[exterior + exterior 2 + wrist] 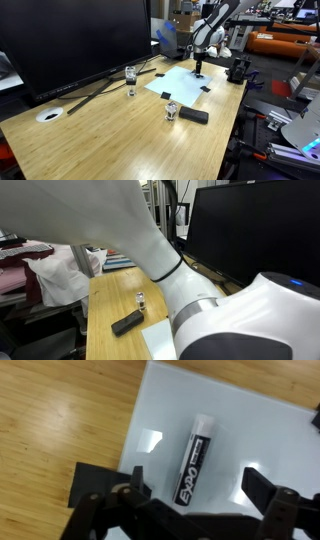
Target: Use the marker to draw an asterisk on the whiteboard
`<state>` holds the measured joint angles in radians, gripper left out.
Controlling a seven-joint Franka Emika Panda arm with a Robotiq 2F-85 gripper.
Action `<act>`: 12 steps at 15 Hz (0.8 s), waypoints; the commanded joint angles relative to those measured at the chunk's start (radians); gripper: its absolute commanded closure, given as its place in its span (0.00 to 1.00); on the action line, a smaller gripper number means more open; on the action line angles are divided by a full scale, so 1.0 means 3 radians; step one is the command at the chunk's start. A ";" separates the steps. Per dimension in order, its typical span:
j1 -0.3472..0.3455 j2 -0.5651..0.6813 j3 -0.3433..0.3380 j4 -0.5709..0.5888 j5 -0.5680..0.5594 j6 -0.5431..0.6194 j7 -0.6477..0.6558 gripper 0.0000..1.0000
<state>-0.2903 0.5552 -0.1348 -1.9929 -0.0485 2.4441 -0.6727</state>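
Note:
The marker (pixel 193 460), a white and black Expo pen, lies flat on the whiteboard (pixel 240 430), a pale white-blue sheet. In the wrist view my gripper (pixel 202 485) is open, with one black finger on each side of the marker's near end and not touching it. In an exterior view the gripper (pixel 199 70) hangs low over the far part of the whiteboard (pixel 180 82), which has black pieces at its edges. The marker is hidden under the gripper there. A corner of the whiteboard (pixel 160 342) also shows in an exterior view, mostly behind the arm.
A flat black block (pixel 195 116) and a small jar (pixel 172 110) sit near the whiteboard's front edge. A glass (pixel 131 76), a white disc (pixel 50 114) and a large monitor (pixel 80 35) stand on the wooden table (pixel 110 140). The block (pixel 126 324) shows in both exterior views.

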 commanded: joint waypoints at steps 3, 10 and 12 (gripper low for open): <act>-0.0155 0.0146 0.0142 0.0233 0.0035 -0.0036 0.0012 0.00; -0.0223 0.0180 0.0183 0.0304 0.0071 -0.0037 -0.0011 0.33; -0.0224 0.0199 0.0189 0.0311 0.0070 -0.0039 -0.0002 0.33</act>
<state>-0.3310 0.5990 -0.1042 -1.9226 -0.0433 2.4437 -0.6726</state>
